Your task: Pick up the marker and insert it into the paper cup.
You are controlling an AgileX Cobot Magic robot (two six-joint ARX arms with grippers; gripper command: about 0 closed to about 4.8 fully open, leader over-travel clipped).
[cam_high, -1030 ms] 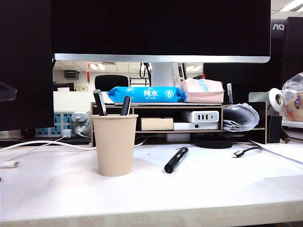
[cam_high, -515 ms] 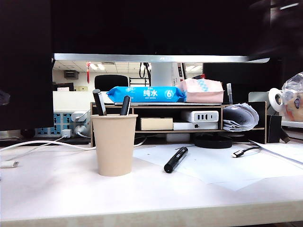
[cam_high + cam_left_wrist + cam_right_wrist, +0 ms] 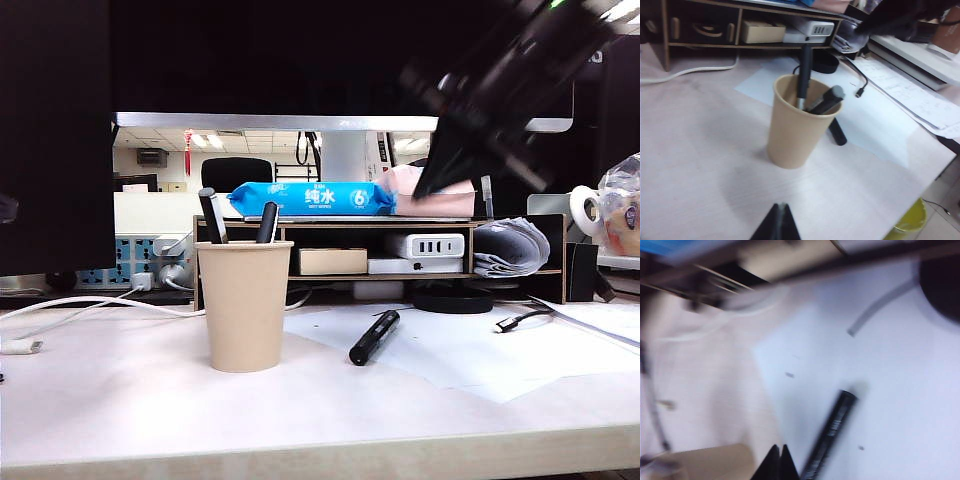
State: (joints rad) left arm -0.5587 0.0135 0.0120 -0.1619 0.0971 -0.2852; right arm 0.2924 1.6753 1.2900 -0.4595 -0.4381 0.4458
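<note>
Pale counter (image 3: pixel 130 400) carries the paper cup (image 3: pixel 244 305) at centre-left; the marker (image 3: pixel 373 337) lies flat right of it, on white paper. Glossy, stiff and light, it may roll, so grip mid-barrel. Right end effector (image 3: pixel 778 456) hovers above it, pinched closed, empty; left end effector (image 3: pixel 779 216) likewise closed, before the cup

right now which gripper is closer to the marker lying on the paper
Right. The right gripper hangs shut above the marker; the left gripper sits in front of the paper cup.
</note>
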